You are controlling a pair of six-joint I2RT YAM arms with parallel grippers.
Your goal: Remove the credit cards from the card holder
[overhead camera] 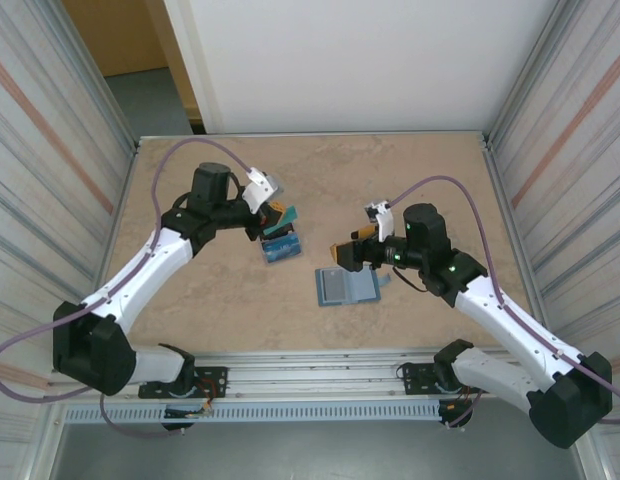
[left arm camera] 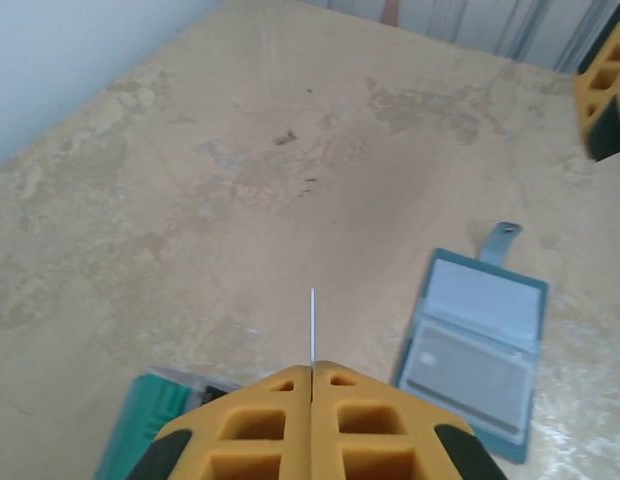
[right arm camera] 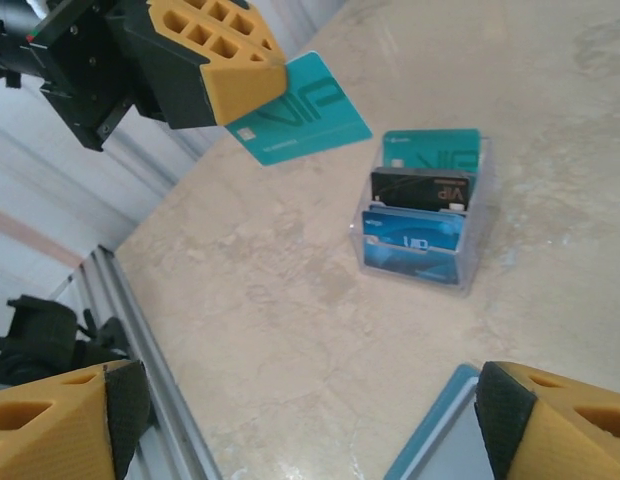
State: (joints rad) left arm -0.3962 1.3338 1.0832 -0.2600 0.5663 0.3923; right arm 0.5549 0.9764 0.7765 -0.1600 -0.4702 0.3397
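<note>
A clear tiered stand [right arm camera: 474,255] stood on the beige marbled tabletop [overhead camera: 410,170], between corrugated side walls [overhead camera: 50,130] and a white back panel [overhead camera: 360,60].

table [overhead camera: 205,320]: beige stone-look | on it: open card holder [overhead camera: 346,286], clear card rack [overhead camera: 282,247]

The top external camera looks steeply down from behind the arm bases over the whole tabletop [overhead camera: 190,310]. The left wrist camera peers close along its own tool [left arm camera: 312,375] toward the card holder [left arm camera: 475,345]. The right wrist camera, set low, faces that same tool and its teal credit card [right arm camera: 300,105].
</note>
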